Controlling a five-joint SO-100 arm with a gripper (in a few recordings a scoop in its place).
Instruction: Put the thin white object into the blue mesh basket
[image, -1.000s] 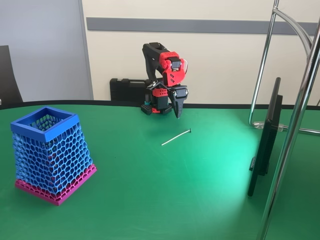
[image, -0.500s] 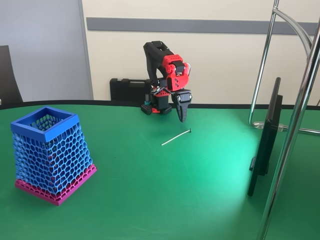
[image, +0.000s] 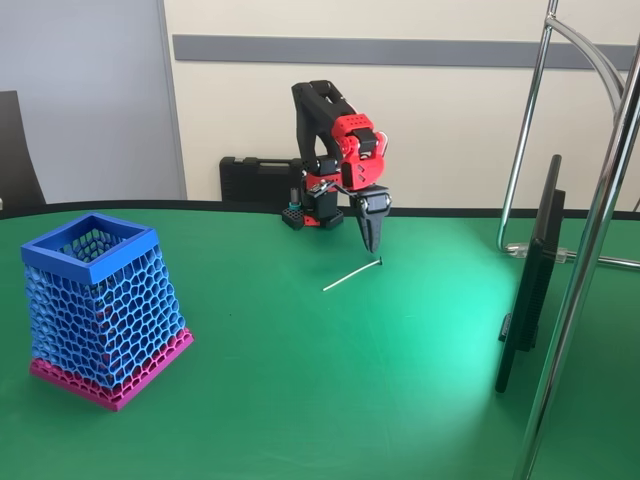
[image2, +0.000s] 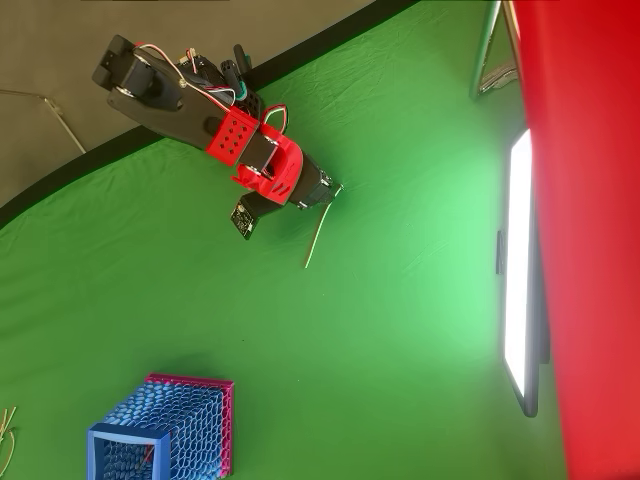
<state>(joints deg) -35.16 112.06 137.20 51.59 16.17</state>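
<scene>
Basket stands on green table, well apart from stick. Gripper hangs fingers slightly parted, empty, tip just above stick's knob end. Stick lies flat on table; likely risks: fingers nudge it aside, or thin stick slips from pinch.

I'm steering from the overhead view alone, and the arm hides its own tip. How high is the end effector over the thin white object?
Observer: In the fixed view the end effector points straight down, its tip just above the knobbed end of the thin white object.
Operator: Is the object lifted at all?
Observer: No, it lies flat on the green table.
Operator: And the basket?
Observer: The blue mesh basket stands upright on its magenta base, opening upward.
</scene>
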